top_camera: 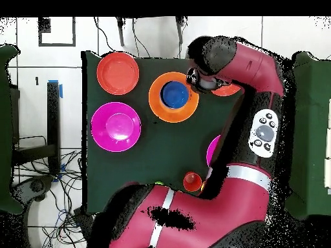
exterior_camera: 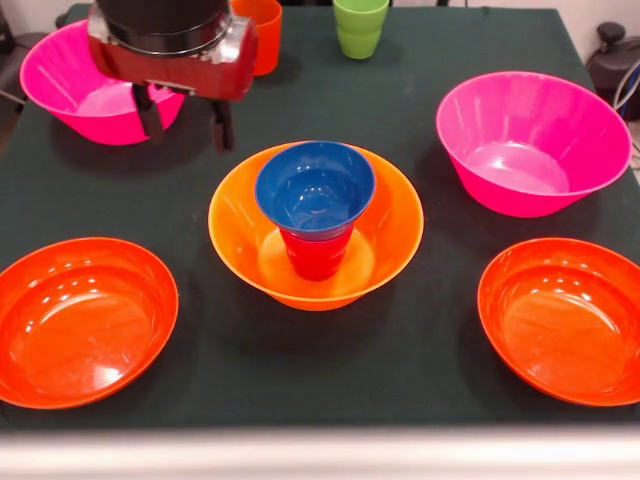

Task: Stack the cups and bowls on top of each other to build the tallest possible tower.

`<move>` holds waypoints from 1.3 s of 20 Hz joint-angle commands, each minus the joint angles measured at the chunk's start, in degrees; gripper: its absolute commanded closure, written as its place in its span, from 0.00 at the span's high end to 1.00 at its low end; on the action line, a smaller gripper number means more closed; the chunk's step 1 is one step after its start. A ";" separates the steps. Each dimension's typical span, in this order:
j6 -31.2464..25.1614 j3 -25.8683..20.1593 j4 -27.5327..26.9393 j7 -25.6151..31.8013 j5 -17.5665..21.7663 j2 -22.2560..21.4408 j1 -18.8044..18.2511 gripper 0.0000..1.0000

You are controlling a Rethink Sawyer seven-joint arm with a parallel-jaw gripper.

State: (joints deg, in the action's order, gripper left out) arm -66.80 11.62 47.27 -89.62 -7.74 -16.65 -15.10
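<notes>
The tower stands mid-table: a large orange bowl [exterior_camera: 385, 235] [top_camera: 157, 103] holds an upright red cup [exterior_camera: 315, 255], and a small blue bowl [exterior_camera: 315, 185] [top_camera: 174, 94] sits upright on that cup. My gripper [exterior_camera: 186, 120] hangs to the left of the tower, in front of a pink bowl [exterior_camera: 60, 80]. It is open, with nothing between its two dark fingers. An orange cup [exterior_camera: 265, 35] [top_camera: 192, 181] and a green cup [exterior_camera: 360, 25] stand at the far edge. The arm hides part of the orange cup.
A second pink bowl [exterior_camera: 530, 140] [top_camera: 116, 126] sits at the right. Two shallow red-orange bowls [exterior_camera: 80, 320] [exterior_camera: 565, 320] lie at the near corners, one of them partly hidden from overhead [top_camera: 117, 72]. The arm [top_camera: 252, 71] covers one side of the table in the overhead view.
</notes>
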 commanded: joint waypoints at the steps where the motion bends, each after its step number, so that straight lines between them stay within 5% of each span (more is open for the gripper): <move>1: -1.94 -4.12 9.51 -6.02 0.55 -1.60 2.64 1.00; 10: -9.48 1.22 10.62 -7.82 3.45 -1.80 4.57 1.00; 19: -5.42 4.15 20.39 -6.64 3.89 -6.59 6.48 1.00; 26: -5.33 4.34 18.67 -7.41 3.37 -5.07 6.80 1.00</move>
State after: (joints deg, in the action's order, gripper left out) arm -70.50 18.48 60.79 -89.66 -7.15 -22.07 -9.38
